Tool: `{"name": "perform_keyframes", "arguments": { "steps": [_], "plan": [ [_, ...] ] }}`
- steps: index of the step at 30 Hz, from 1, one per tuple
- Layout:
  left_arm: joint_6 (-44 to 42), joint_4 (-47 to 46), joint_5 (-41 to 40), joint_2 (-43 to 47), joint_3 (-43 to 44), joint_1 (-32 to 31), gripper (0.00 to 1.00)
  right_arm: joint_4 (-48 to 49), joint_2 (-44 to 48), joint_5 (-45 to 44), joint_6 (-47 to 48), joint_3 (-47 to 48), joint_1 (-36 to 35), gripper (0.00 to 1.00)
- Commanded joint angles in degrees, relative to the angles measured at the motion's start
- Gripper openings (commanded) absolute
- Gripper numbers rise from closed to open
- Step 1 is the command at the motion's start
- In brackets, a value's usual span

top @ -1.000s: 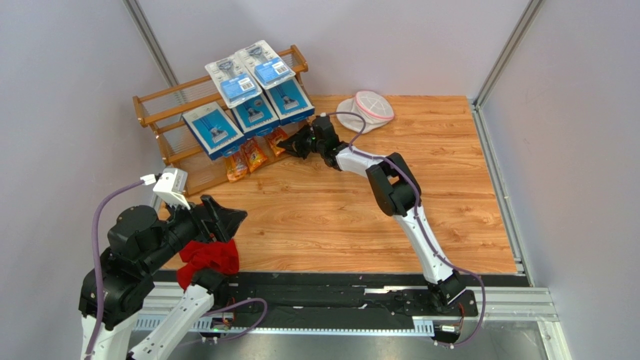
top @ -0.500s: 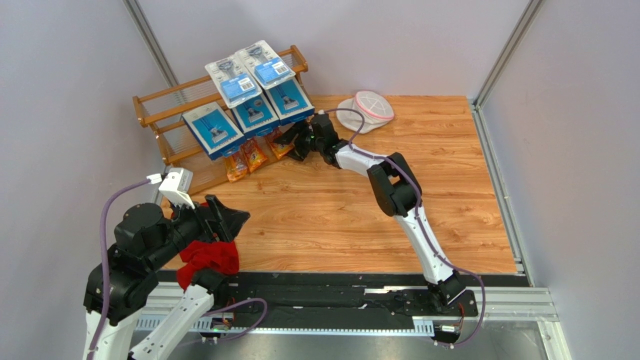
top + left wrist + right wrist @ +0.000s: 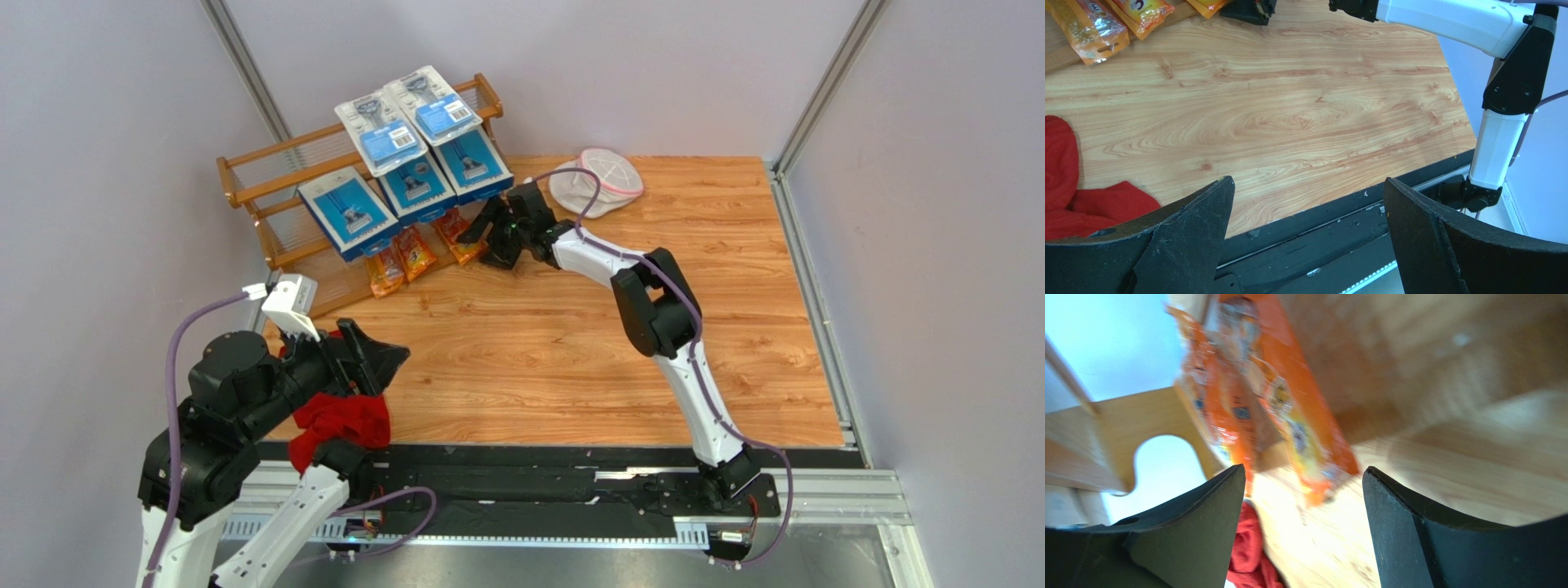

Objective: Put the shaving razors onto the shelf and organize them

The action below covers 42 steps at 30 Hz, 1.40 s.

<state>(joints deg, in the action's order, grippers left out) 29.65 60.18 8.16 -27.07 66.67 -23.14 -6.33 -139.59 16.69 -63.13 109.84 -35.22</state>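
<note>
Right claw (image 3: 1303, 478) open — empty, orange bag (image 3: 1290, 410) just beside (left claw (image 3: 1308, 181) wide)

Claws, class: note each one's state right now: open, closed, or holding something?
Left claw: open, holding nothing.
Right claw: open, orange bag in front of it, not gripped.

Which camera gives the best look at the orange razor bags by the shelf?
The top external view: all three orange bags show, though partly covered, in a row along the front of the shelf. The left wrist view catches the bags only cropped at its top edge. The right wrist view shows two bags close up but blurred.
</note>
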Motion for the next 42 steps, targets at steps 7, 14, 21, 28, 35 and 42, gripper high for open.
{"name": "perform_keyframes", "arguments": {
  "steps": [7, 14, 21, 28, 35, 42],
  "plan": [
    [-0.7, -2.2, 0.9, -0.7, 0.1, 0.2, 0.98, 1.0, 11.0, -3.1, 4.6, -11.0, -0.4, 0.75],
    [-0.6, -2.1, 1.0, -0.8, 0.5, 0.2, 0.99, 2.5, 17.9, -5.4, 6.4, -17.2, -0.5, 0.75],
    [-2.1, -1.5, 1.9, -1.5, 1.3, 0.2, 0.99, 0.4, 26.9, -6.8, 8.2, -23.1, -0.2, 0.75],
    [-3.5, 0.7, 1.2, -4.7, 3.2, 0.3, 0.99, -9.2, 41.4, -10.4, 15.1, -30.4, 0.1, 0.75],
    [-3.5, 0.2, 1.9, -6.5, 3.5, 0.2, 0.99, -22.3, 62.4, -19.9, 23.9, -35.4, 0.2, 0.86],
    [-3.9, -1.2, 3.0, -7.9, 3.2, 0.2, 0.99, -35.6, 83.6, -30.9, 29.3, -38.3, 1.3, 0.94]
  ]
}}
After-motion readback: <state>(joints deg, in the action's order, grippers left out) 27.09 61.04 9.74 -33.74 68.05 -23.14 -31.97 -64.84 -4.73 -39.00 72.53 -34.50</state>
